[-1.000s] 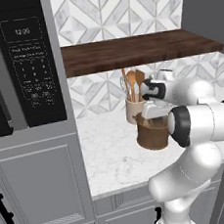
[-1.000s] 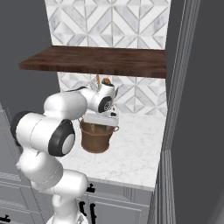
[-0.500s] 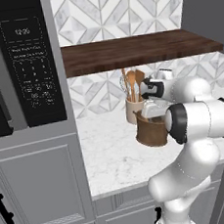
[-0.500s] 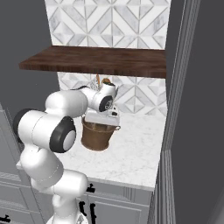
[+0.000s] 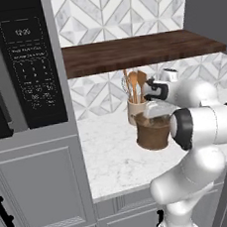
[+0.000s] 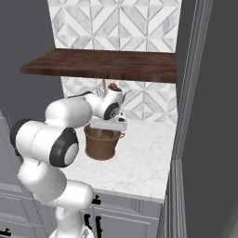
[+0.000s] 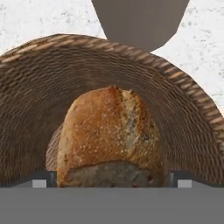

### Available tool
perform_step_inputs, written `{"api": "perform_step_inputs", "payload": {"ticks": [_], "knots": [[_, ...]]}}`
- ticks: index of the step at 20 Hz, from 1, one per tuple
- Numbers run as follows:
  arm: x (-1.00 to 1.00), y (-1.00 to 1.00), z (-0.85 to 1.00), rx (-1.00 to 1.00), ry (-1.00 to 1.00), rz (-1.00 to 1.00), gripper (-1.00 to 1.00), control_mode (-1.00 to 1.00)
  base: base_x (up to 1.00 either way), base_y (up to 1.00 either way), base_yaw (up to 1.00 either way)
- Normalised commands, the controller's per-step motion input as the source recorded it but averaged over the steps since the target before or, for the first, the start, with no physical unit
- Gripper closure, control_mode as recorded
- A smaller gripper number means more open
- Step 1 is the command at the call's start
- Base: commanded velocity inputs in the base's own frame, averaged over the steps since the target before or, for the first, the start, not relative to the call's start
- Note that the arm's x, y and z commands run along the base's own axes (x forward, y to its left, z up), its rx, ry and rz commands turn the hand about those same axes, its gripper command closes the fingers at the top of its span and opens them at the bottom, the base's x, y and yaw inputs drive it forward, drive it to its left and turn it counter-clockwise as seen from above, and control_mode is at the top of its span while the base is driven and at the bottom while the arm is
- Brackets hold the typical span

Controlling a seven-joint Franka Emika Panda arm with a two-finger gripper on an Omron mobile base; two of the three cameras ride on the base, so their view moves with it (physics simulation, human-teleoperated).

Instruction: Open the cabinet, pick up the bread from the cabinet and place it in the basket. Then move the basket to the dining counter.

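Marble worktop [image 5: 110, 155]: basket [image 5: 152, 133] part-hidden by arm; claw [image 7: 112, 181] spread wide round bread [image 7: 109, 135], tips barely visible.

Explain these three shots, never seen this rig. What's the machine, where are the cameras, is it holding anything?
It is a white robot arm in a rendered kitchen. Two cameras sit on its base, behind it left and right, looking over a marble worktop. The third is on the hand, looking down along the fingers, which stand open. That view looks into a brown woven basket with the bread in it, between the spread fingers, apparently released. Behind the basket stands a cream utensil jar under a dark wooden shelf. A black microwave is on the left.
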Motion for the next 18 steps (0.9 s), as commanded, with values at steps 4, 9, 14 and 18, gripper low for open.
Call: {"api": "perform_step_inputs", "payload": {"ticks": [4,9,14,18], "knots": [[0.0,0.1,0.01,0.0,-0.33,0.0,-1.0,-1.0,0.0,0.0,0.0],[-0.02,0.15,0.04,0.0,-0.33,0.0,-1.0,-1.0,0.0,0.0,0.0],[-0.53,0.03,0.25,0.0,-0.04,-0.05,-1.0,-1.0,0.0,0.0,0.0],[-0.54,-0.03,0.62,0.0,0.0,-0.13,-1.0,-1.0,0.0,0.0,0.0]]}}
